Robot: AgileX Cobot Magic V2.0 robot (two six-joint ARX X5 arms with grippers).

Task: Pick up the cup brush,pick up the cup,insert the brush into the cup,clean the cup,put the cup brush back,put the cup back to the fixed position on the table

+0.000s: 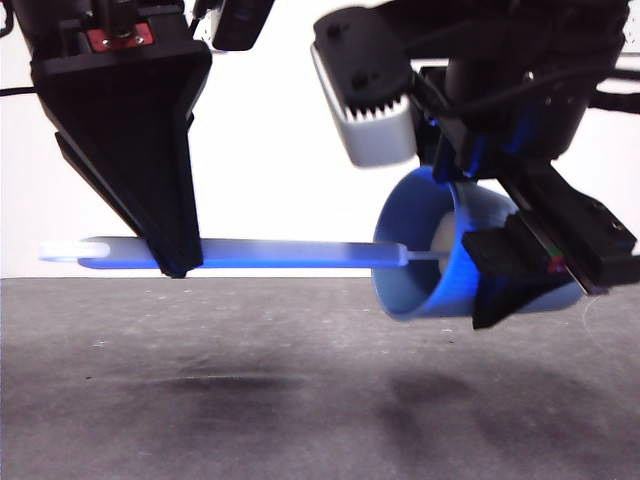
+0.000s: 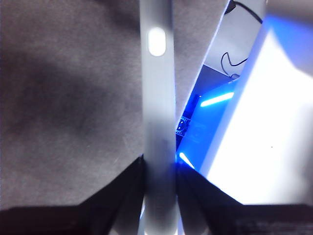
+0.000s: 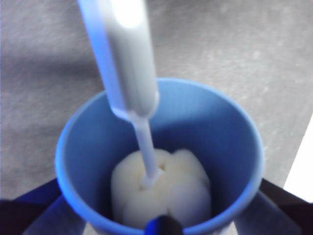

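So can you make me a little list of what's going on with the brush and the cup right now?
cup brush: held level above the table, sponge head inside the cup
cup: blue, tipped on its side in the air, mouth facing the brush
left pincer: shut on the brush handle
right pincer: gripping the cup's sides
table: dark grey, shadows below both things
step: brush is in, cleaning the cup
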